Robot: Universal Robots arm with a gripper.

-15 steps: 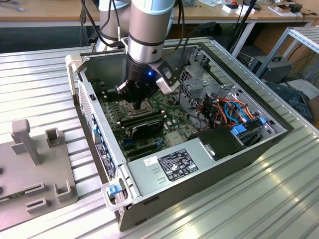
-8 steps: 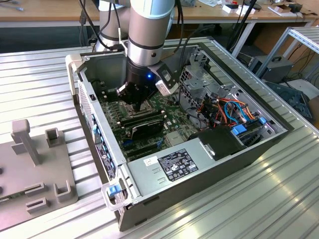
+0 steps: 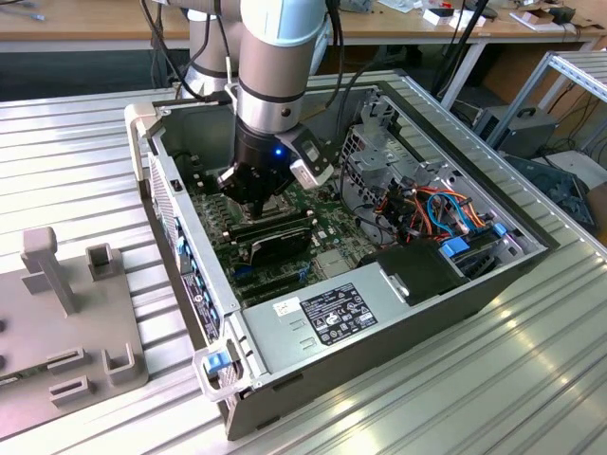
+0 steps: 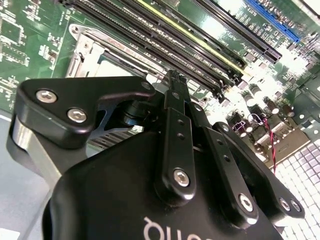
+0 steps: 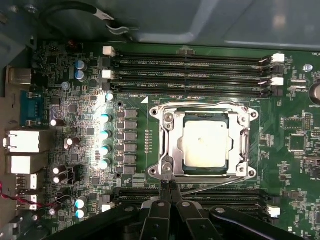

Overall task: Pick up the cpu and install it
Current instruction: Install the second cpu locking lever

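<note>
Fingertips of the black two-finger gripper [image 5: 169, 186] are pressed together with nothing between them, and they sit at the near corner of the silver hinged metal socket frame [image 5: 170, 125] on the green motherboard [image 5: 280, 130]. The small flat square cpu with its dull silver-grey top [image 5: 206, 143] already lies inside that frame, level in the socket, just beyond the closed fingertips and a little to one side of them. Being square, it has no long axis to speak of; its edges run parallel to the long black memory slots [image 5: 192, 62] on either side of the socket.

The first wrist view looks straight down and shows the chip seated and the frame around it. The second wrist view shows the gripper [image 4: 174, 82] from behind, its linkage folded shut. In the exterior view, the grey arm reaches down into the open grey computer case [image 3: 398, 322], with the gripper [image 3: 248, 194] low over the board.
</note>
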